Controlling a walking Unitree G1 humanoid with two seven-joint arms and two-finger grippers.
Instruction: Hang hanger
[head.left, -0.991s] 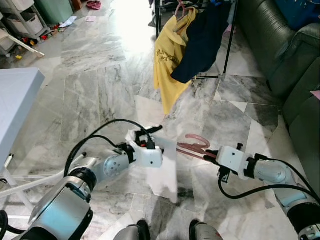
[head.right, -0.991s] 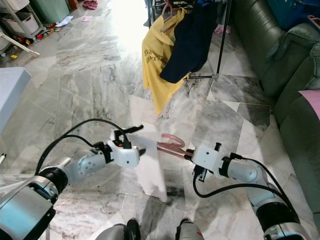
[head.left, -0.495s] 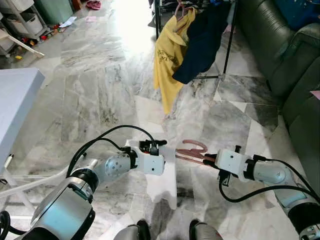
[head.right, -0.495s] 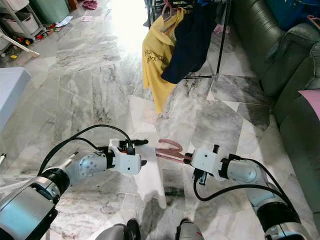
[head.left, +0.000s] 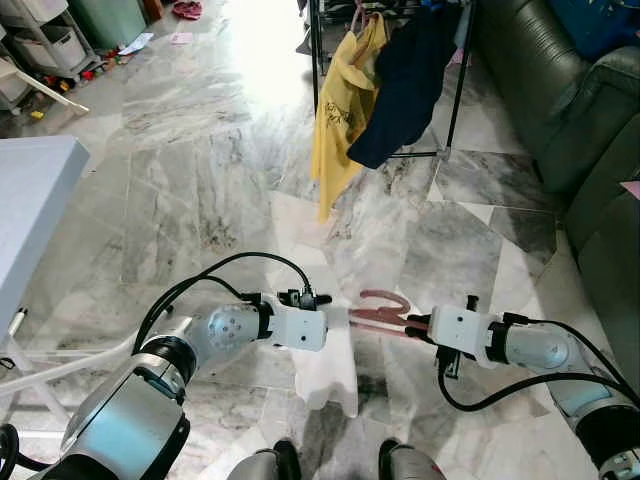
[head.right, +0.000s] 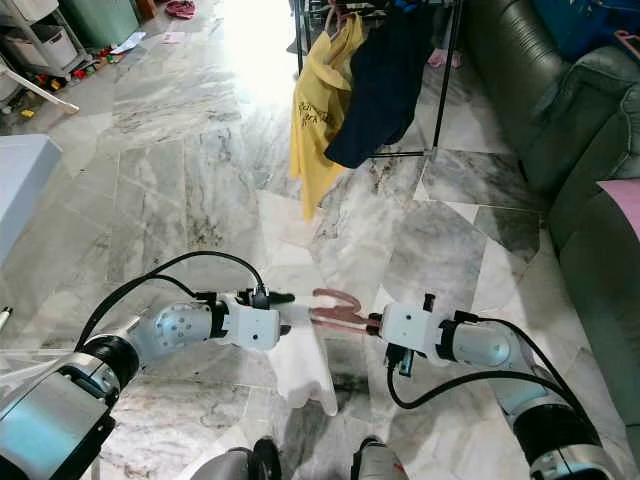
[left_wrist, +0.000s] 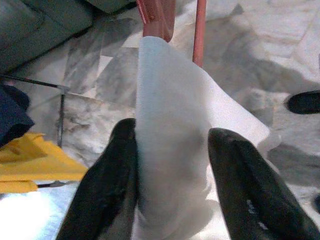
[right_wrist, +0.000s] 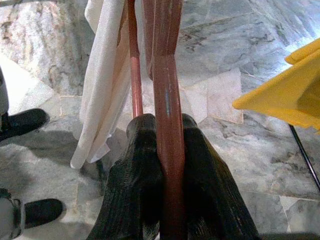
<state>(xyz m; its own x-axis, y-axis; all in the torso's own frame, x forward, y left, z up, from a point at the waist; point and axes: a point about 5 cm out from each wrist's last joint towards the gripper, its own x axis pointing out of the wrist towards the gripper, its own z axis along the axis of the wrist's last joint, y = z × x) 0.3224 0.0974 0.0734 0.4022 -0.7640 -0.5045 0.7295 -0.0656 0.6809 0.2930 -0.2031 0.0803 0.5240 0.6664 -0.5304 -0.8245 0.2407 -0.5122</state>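
Note:
A pink hanger (head.left: 380, 312) is held low in front of me, its hook curling upward. My right gripper (head.left: 418, 325) is shut on the hanger's end, and the wrist view shows its fingers (right_wrist: 145, 165) clamped on the pink bar (right_wrist: 167, 100). A white garment (head.left: 325, 358) hangs from the hanger's other end. My left gripper (head.left: 312, 299) is open around that garment, with the cloth (left_wrist: 170, 135) between its parted fingers (left_wrist: 107, 190). Farther ahead stands a black clothes rack (head.left: 458, 95) carrying a yellow shirt (head.left: 340, 110) and a dark navy shirt (head.left: 405, 85).
A dark green sofa (head.left: 570, 110) runs along the right. A white table (head.left: 30, 200) edge is at my left. Storage bins and clutter (head.left: 50, 50) lie at the far left. My feet (head.left: 340, 462) stand on the marble floor below the garment.
Both grippers have drawn slightly lower and closer together with the hanger and white garment. The left gripper's fingers turned from raised to level. The yellow shirt on the rack has swung a little.

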